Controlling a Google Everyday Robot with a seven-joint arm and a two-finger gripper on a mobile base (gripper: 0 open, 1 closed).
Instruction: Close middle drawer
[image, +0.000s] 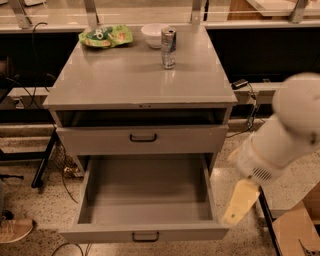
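Observation:
The middle drawer (145, 192) is pulled far out of the grey cabinet. It has a long, empty grey tray and a low front panel with a small dark loop handle (145, 236). Above it is the taller-fronted drawer (143, 138), with a dark gap under the cabinet top. My gripper (237, 207) hangs from the white arm (280, 135) to the right of the open drawer. Its pale yellow tip is beside the drawer's front right corner, close to it. I cannot see contact. The lowest drawer is hidden.
On the cabinet top (125, 80) stand a soda can (168, 47), a white bowl (153, 34) and a green snack bag (106, 36). A cardboard box (297, 230) is at the lower right. A shoe (15, 229) and cables lie on the floor at left.

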